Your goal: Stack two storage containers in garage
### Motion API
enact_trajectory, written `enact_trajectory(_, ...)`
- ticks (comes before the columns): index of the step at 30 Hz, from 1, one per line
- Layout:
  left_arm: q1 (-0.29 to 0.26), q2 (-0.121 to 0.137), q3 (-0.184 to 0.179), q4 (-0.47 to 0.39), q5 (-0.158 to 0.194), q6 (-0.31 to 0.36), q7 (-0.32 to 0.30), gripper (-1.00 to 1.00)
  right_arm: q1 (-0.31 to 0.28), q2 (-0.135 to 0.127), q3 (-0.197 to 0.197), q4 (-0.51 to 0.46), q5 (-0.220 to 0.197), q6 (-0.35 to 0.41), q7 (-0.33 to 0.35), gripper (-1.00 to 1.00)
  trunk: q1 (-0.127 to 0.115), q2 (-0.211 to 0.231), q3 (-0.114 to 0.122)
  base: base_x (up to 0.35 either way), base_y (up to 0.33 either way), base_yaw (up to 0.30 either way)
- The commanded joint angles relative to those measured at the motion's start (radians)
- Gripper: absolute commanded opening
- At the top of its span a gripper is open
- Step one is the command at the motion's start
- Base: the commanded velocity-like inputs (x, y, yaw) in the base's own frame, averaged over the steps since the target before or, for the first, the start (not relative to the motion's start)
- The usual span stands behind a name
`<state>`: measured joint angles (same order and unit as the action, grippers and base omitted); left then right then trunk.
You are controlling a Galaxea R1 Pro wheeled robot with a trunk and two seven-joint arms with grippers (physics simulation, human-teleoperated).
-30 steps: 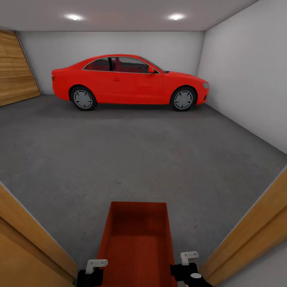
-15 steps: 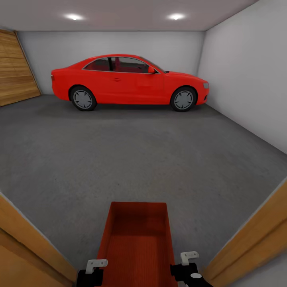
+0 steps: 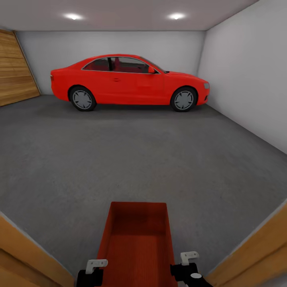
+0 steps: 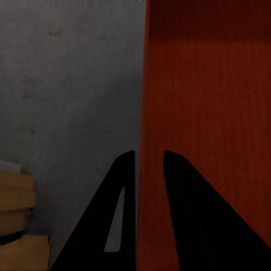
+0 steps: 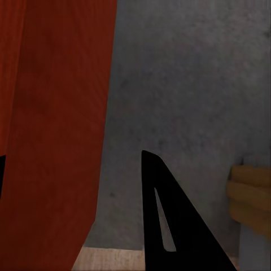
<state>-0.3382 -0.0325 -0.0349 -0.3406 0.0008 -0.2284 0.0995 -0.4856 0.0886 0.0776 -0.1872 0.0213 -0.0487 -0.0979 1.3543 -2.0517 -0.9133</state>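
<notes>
The storage container, prob. light, stiff plastic w/ smooth walls, hangs over the garage floor, left pincer closed on a long wall, right pincer wide open around the other.

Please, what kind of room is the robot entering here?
Most likely a garage: a red car is parked by the far wall, the floor is rough grey concrete, and the walls are bare and pale.
</notes>
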Motion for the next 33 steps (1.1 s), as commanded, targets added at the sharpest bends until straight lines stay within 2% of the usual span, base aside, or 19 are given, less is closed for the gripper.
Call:
enact_trajectory(1, -0.001, 0.0, 0.004, 0.0, -0.002, -0.003, 0.014, -1.0, -0.001, 0.0, 0.005, 0.002, 0.003, -0.002, -0.009, -1.0, 0.0, 0.0, -0.001, 0.301, 0.0, 0.0)
enact_trajectory(14, -0.001, 0.0, 0.004, 0.0, -0.002, -0.003, 0.015, -1.0, -0.001, -0.001, 0.005, 0.002, 0.003, -0.002, -0.009, -1.0, 0.0, 0.0, -0.001, 0.099, 0.0, 0.0)
enact_trajectory(22, -0.001, 0.001, 0.004, 0.0, -0.002, -0.003, 0.014, -1.0, -0.001, -0.001, 0.005, 0.002, 0.003, -0.002, -0.009, -1.0, 0.0, 0.0, -0.001, 0.202, 0.0, 0.0)
enact_trajectory(33, -0.001, 0.001, 0.004, 0.0, -0.002, -0.003, 0.014, -1.0, -0.001, -0.001, 0.005, 0.002, 0.004, -0.002, -0.009, -1.0, 0.0, 0.0, -0.001, 0.029, 0.0, 0.0)
